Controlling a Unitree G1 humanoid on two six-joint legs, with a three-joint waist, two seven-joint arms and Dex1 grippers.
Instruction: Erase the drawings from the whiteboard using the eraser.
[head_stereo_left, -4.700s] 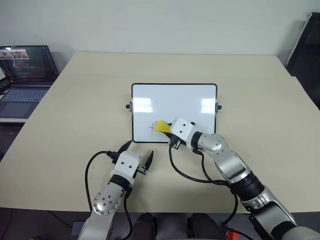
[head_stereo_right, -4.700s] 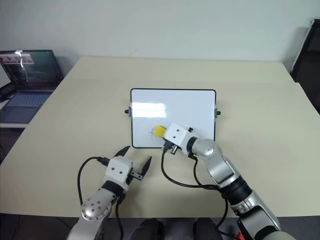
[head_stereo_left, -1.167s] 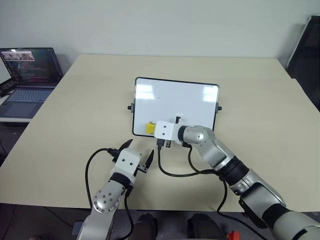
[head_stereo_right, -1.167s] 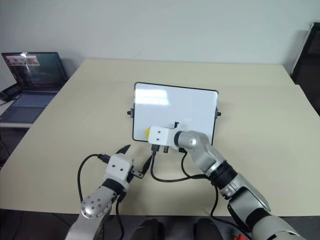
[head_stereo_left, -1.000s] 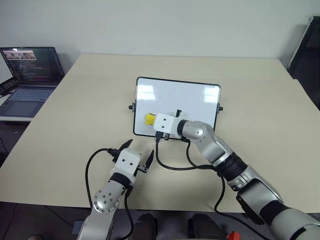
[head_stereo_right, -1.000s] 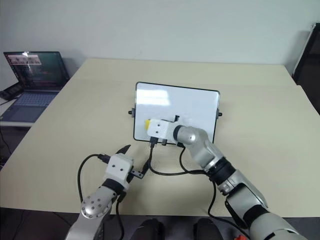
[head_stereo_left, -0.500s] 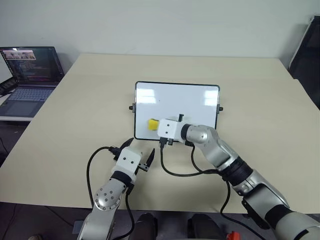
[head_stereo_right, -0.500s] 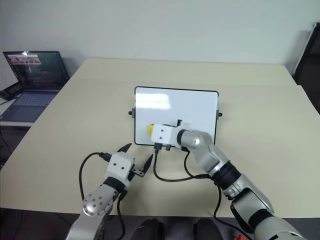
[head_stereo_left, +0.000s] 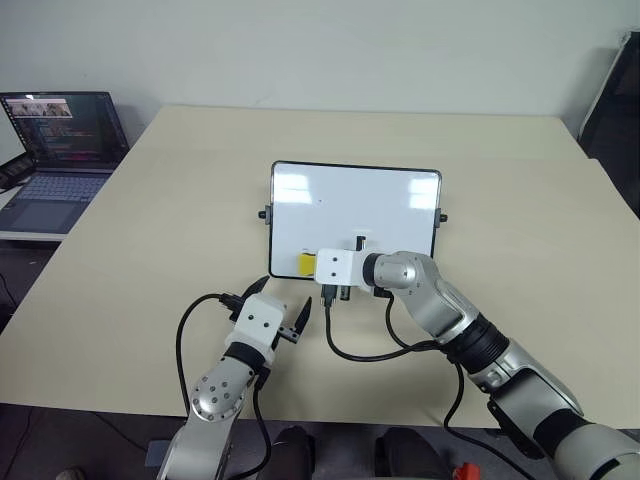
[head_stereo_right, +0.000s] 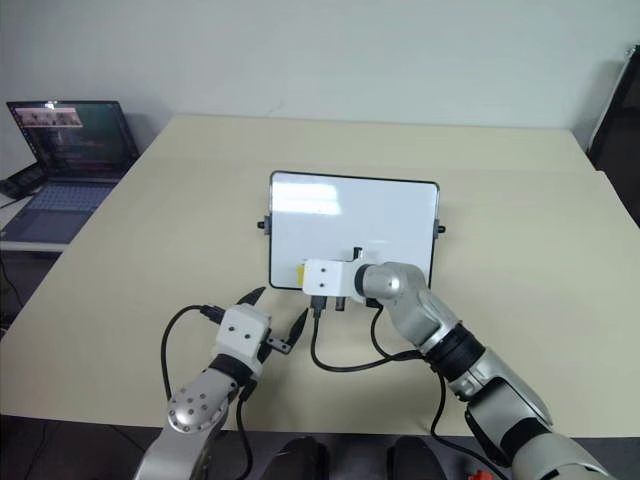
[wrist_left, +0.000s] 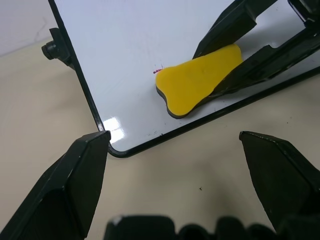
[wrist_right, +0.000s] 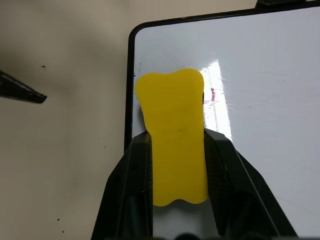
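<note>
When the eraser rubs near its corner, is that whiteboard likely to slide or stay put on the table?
The whiteboard probably slides: it looks thin and light, lying loose on the smooth table. The eraser presses near one corner, so it may pivot. The left gripper, jaws open, isn't bracing it.

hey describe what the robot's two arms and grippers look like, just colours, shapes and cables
Both arms are silver-grey metal with rounded joints and black bands, each ending in a boxy white wrist block. The left gripper and right gripper each have two tapered black fingers. Black cables loop from both wrists back along the arms.
</note>
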